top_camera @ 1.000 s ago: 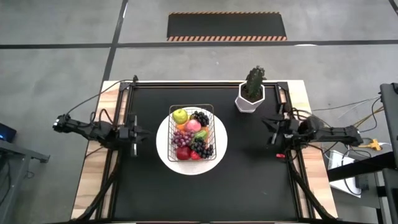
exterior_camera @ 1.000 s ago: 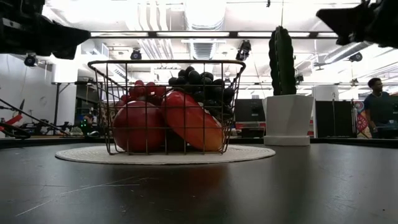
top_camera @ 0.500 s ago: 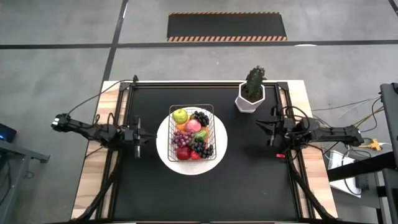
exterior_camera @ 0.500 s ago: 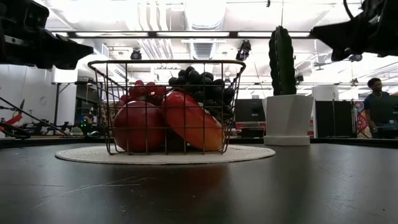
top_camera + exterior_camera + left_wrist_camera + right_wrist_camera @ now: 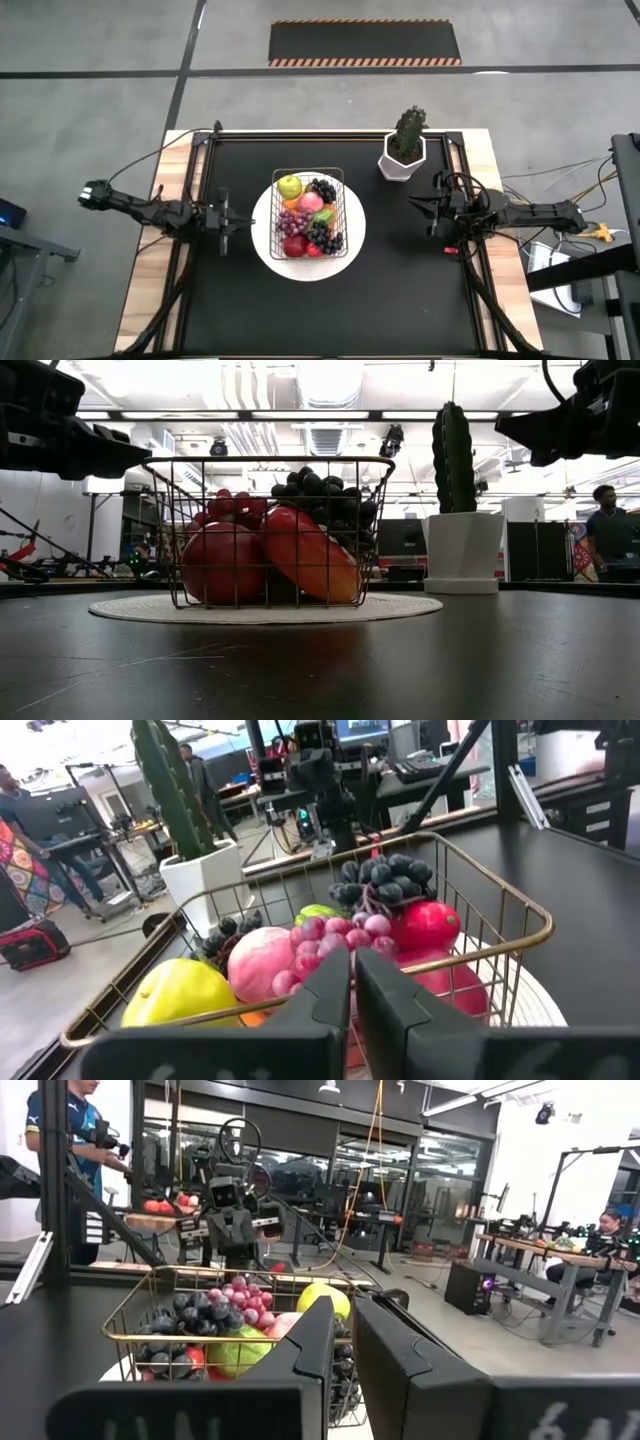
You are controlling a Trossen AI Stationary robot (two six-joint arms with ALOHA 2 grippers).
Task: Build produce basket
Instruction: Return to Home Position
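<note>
You have the basket (image 5: 308,171), heaped with the produce (image 5: 305,218), sitting on the white plate (image 5: 261,236) at the table's (image 5: 330,310) centre, with the left gripper (image 5: 226,221) clenched empty near its 9 o'clock and the right gripper (image 5: 419,206) clenched empty farther out at 3 o'clock.

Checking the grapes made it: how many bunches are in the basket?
3: a dark bunch in the corner nearest the potted plant, a red bunch mid-basket, another dark bunch farther along that same side. Others may be buried.

Dark slim arms (image 5: 150,209), thin black cables (image 5: 150,160)
</note>
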